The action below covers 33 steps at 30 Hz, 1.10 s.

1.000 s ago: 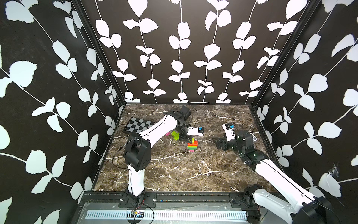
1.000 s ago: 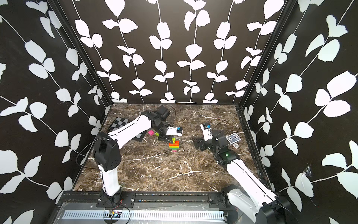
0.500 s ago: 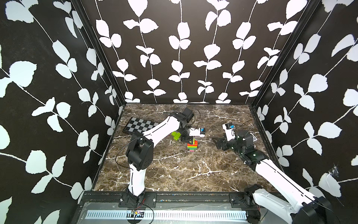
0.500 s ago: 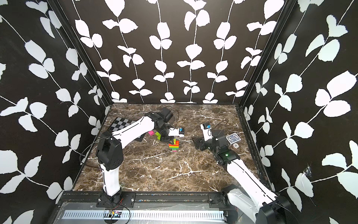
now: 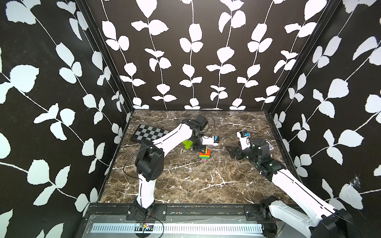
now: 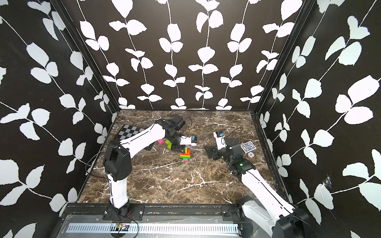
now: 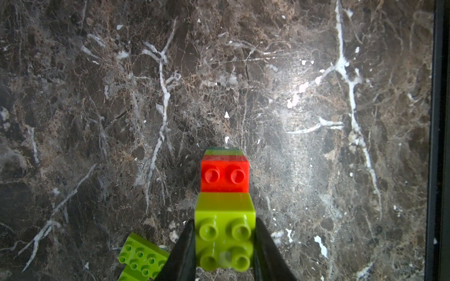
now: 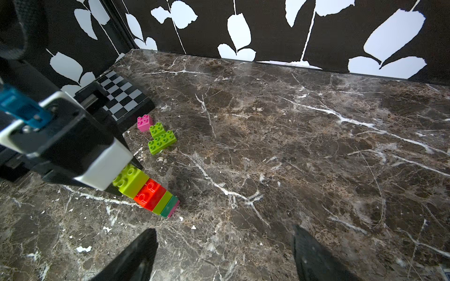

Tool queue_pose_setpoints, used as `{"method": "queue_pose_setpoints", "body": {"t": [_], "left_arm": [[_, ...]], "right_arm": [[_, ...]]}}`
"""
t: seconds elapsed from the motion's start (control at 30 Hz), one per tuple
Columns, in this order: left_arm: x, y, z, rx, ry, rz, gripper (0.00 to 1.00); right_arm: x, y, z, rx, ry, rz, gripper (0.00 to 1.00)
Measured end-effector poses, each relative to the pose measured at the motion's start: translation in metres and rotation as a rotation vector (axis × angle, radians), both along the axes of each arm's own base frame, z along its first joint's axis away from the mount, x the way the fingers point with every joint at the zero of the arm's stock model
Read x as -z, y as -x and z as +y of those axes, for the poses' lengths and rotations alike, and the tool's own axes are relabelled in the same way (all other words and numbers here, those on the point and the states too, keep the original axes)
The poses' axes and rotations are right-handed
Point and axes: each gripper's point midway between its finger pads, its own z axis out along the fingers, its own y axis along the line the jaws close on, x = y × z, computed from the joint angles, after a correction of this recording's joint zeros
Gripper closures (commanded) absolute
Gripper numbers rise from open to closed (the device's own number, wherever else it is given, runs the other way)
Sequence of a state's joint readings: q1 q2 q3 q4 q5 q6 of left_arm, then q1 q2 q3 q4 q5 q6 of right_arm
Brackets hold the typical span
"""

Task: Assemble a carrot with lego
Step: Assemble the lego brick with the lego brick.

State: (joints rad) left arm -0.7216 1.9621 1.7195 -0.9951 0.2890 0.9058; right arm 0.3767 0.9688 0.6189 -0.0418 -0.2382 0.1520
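Observation:
The carrot [image 5: 204,155] [image 6: 185,155] stands on the marble near the middle of the table, a stack banded pink, green, lime and red-orange from the bottom up. A lime 2x2 brick [image 7: 225,243] [image 8: 130,180] sits on its red-orange brick [image 7: 224,176], offset to one side. My left gripper [image 7: 225,245] [image 5: 201,147] is shut on that lime brick, one finger on each side. To the right of the stack, my right gripper [image 8: 222,253] [image 5: 232,152] is open and holds nothing. Loose lego lies left of the stack: lime bricks [image 8: 162,138] [image 5: 187,143] and a pink brick [image 8: 144,122] [image 6: 160,141].
A black-and-grey checkered board [image 5: 149,133] [image 8: 120,96] lies at the back left, partly under the left arm. A playing card [image 6: 248,147] lies by the right wall, behind the right arm. Patterned walls close in three sides.
My left gripper has shifted slightly to the right over the carrot, still shut on the lime brick. The right arm has not moved.

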Motion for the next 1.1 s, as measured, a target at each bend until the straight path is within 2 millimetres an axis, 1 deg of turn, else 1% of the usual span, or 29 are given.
{"method": "queue_pose_setpoints", "body": {"t": [0.07,0.27,0.4,0.43,0.5,0.57,0.67,0.87,0.97,1.1], "left_arm": [[0.001,0.000,0.000,-0.005,-0.019,-0.006,0.96],[0.006,0.001,0.003,-0.033,-0.082,-0.005,0.99],[0.010,0.001,0.006,-0.048,-0.113,-0.009,0.99],[0.010,0.001,0.006,-0.052,-0.120,-0.007,0.97],[0.007,0.000,0.005,-0.059,-0.125,-0.011,0.88],[0.005,-0.001,0.004,-0.065,-0.129,-0.007,0.76],[0.003,-0.002,0.001,-0.072,-0.124,-0.004,0.59],[0.000,0.003,-0.001,-0.079,-0.104,0.024,0.39],[-0.006,0.005,-0.003,-0.077,-0.082,0.026,0.35],[-0.025,0.004,-0.001,-0.088,-0.037,0.001,0.36]], "right_arm": [[0.002,0.000,0.000,0.001,0.001,0.004,0.14],[0.005,0.001,-0.001,0.001,0.003,0.011,0.14],[0.006,0.002,-0.001,0.002,0.004,0.014,0.14],[0.007,0.002,-0.001,0.002,0.004,0.014,0.14],[0.009,0.002,-0.001,0.002,0.006,0.018,0.13],[0.010,0.002,-0.001,0.003,0.007,0.021,0.14],[0.010,0.002,-0.001,0.003,0.008,0.021,0.14],[0.010,0.002,-0.001,0.003,0.007,0.020,0.13],[0.009,0.002,-0.001,0.003,0.006,0.017,0.14],[0.008,0.002,-0.001,0.003,0.005,0.014,0.14]]}}
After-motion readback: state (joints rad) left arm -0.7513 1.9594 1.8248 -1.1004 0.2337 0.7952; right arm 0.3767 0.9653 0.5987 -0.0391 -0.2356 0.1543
